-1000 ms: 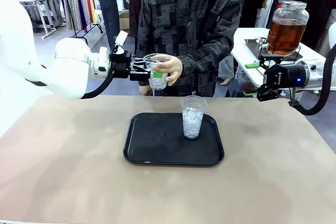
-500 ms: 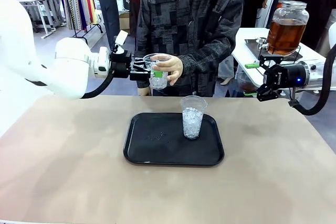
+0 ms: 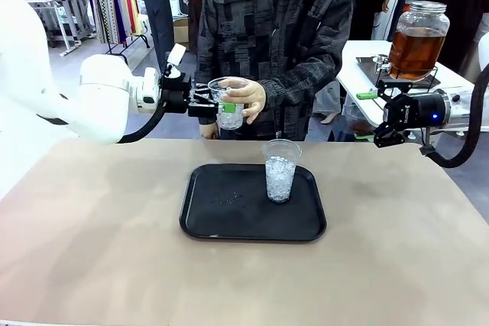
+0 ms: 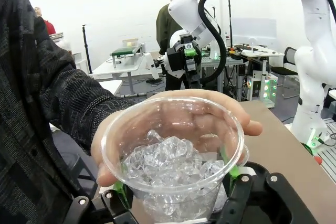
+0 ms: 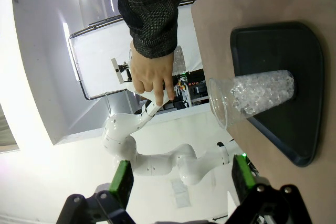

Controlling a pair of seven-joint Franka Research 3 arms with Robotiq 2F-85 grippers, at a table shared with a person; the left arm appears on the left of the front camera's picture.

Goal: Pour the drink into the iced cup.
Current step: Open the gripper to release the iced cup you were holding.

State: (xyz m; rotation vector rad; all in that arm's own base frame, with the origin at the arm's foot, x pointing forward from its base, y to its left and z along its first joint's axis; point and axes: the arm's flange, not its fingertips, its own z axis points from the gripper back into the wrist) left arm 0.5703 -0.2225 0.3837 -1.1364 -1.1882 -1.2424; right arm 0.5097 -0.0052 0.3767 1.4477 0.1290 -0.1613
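Left gripper (image 3: 227, 109) is at 11 o'clock from the black tray (image 3: 221, 223), its fingers on either side of a raised iced cup (image 3: 229, 117). The person's hand (image 3: 246, 98) wraps the same cup. I cannot tell whether the green pads (image 4: 121, 185) press its wall or stand just off it. Right gripper (image 3: 380, 140) is at 2 o'clock, jaws wide, holding nothing. I note a second iced cup (image 3: 280, 170) upright on the tray, toward 1 o'clock. The drink (image 3: 412, 53) is in its lidded glass jar (image 3: 425, 15) on the side table (image 3: 357, 62), at 2 o'clock, beyond the right gripper.

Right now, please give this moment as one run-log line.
left gripper: around iced cup in person's hand, grip unclear | right gripper: open, empty | second iced cup: on tray | drink jar: untouched
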